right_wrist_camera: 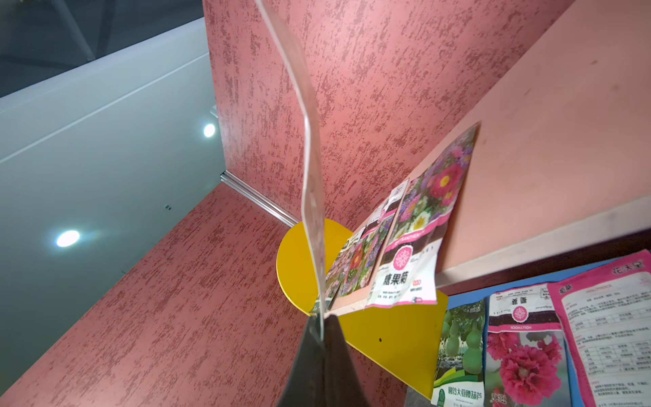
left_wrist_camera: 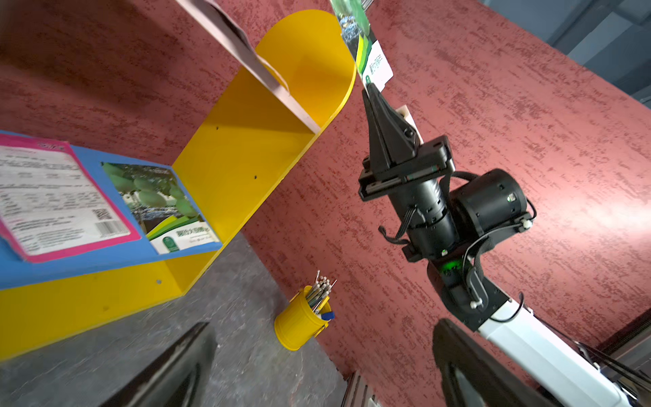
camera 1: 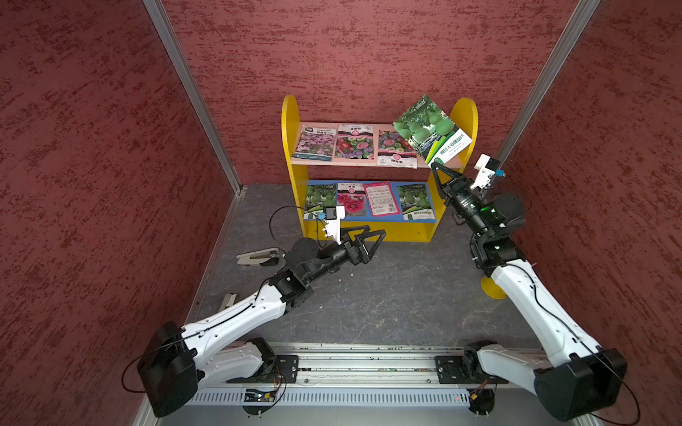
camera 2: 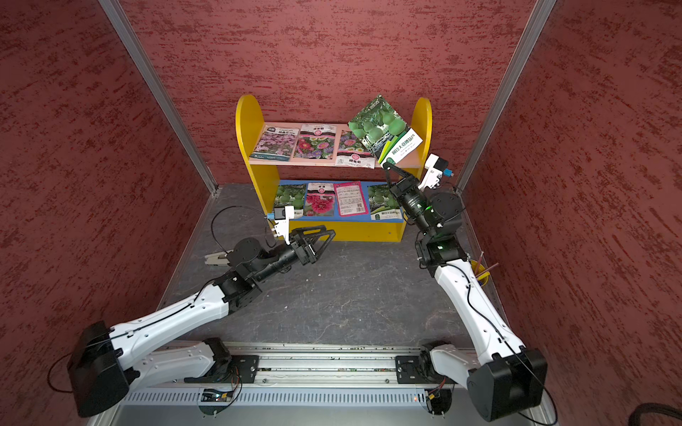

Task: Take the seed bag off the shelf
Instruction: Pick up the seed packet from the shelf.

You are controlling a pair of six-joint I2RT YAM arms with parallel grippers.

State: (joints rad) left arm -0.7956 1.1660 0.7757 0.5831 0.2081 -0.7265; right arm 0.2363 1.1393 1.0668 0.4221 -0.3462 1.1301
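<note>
The right gripper point(camera 1: 435, 165) is pinching the gourd seed bag point(camera 1: 424, 125) at the shelf point(camera 1: 291, 121).
In both top views, its jaws are clamping the bag's lower corner, and the bag is tilting up over the end of the pink upper board point(camera 1: 350, 161) nearest that arm. The left gripper point(camera 1: 374, 233) is hovering high before the blue lower board point(camera 1: 369, 218), jaws standing wide. In the left wrist view, the gourd seed bag point(left_wrist_camera: 370, 53) is rising beside the rounded top of the yellow side panel point(left_wrist_camera: 281, 105). In the right wrist view, it is showing edge-on point(right_wrist_camera: 311, 176), standing up from the closed jaws.
</note>
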